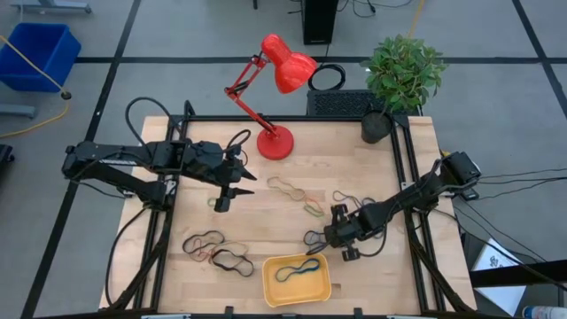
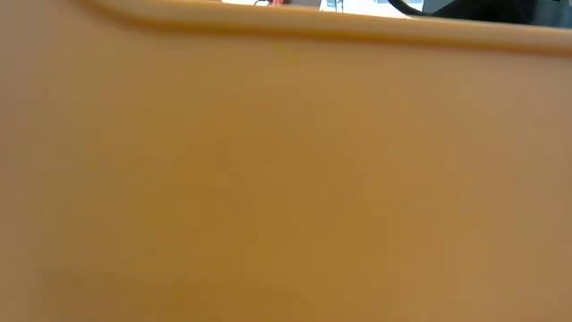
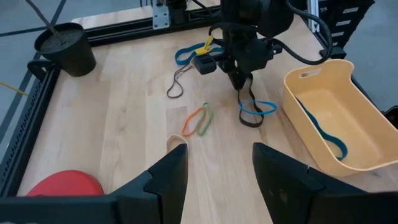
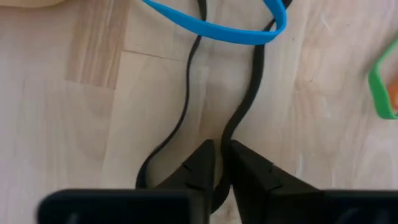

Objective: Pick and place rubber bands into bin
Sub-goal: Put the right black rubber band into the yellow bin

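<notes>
Wood table [image 1: 292,177] bears right jaws clamped on black band [image 4: 242,118], left jaws apart.

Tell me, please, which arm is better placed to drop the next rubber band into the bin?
Right. Its claw is pinched on a black rubber band beside the bin; the left claw hangs open farther away.

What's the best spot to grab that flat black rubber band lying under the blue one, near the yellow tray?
Probably from straight above, pinching one strand of the black band where it runs clear of the blue band. It lies flat and floppy, and the right gripper is closed on it that way.
</notes>
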Action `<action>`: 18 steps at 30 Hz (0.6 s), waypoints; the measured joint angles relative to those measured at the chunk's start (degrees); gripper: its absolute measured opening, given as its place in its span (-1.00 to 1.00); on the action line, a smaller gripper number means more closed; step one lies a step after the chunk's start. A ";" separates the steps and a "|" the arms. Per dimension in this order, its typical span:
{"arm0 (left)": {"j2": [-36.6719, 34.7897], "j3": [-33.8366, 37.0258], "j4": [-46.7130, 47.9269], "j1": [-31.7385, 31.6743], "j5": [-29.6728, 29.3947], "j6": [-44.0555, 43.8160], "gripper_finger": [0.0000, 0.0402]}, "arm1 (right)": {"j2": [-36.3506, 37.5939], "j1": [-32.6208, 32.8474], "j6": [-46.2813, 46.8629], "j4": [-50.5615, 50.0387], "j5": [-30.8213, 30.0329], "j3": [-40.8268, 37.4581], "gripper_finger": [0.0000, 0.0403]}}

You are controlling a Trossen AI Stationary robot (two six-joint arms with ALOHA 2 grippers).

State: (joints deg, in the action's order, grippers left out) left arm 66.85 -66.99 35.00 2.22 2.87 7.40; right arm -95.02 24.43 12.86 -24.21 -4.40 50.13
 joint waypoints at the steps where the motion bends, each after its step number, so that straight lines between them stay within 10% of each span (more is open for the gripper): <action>1: 0.00 -0.01 -0.01 0.00 0.00 0.00 -0.07 | -0.01 0.01 -0.01 0.00 0.02 0.00 -0.91; 18: 0.00 0.00 -0.02 0.00 0.00 -2.46 -0.07 | 0.13 0.02 1.97 -0.29 0.01 -0.16 -0.99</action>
State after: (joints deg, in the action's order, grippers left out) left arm 66.85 -67.00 34.98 2.22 2.87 4.94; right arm -94.89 24.45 14.83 -24.49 -4.39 49.97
